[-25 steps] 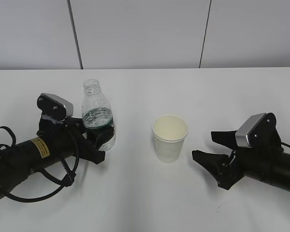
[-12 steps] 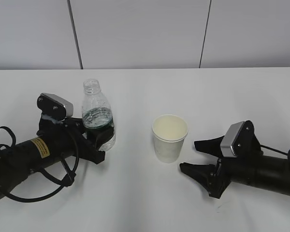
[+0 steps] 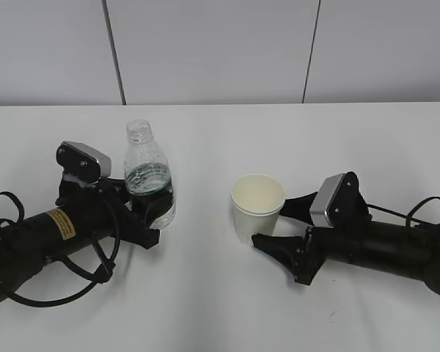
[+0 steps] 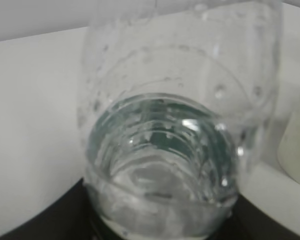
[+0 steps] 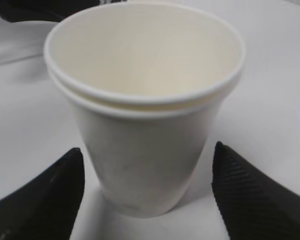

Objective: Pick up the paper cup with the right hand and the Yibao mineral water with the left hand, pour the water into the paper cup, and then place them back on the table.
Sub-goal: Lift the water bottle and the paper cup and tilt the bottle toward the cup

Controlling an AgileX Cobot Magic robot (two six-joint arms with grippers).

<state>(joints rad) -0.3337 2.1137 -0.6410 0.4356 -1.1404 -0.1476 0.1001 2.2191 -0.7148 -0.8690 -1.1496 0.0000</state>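
Observation:
The Yibao mineral water (image 3: 148, 172), a clear uncapped bottle with a dark green label, stands on the white table (image 3: 220, 308) at the left. My left gripper (image 3: 155, 216) is shut around its lower body; in the left wrist view the bottle (image 4: 165, 135) fills the frame between the black fingers (image 4: 40, 220). The white paper cup (image 3: 257, 209) stands upright and empty at the middle. My right gripper (image 3: 271, 224) is open, with one finger on each side of the cup's base. In the right wrist view the cup (image 5: 145, 115) sits between the fingertips (image 5: 50, 195) with a gap on both sides.
A grey panelled wall (image 3: 220, 51) runs behind the table's far edge. The cup's side shows at the right edge of the left wrist view (image 4: 297, 145). A faint small mark (image 3: 331, 315) lies on the tabletop near the front right.
My right gripper has slid left along the table until its open fingers straddle the cup. The left gripper, the bottle and the cup have not moved.

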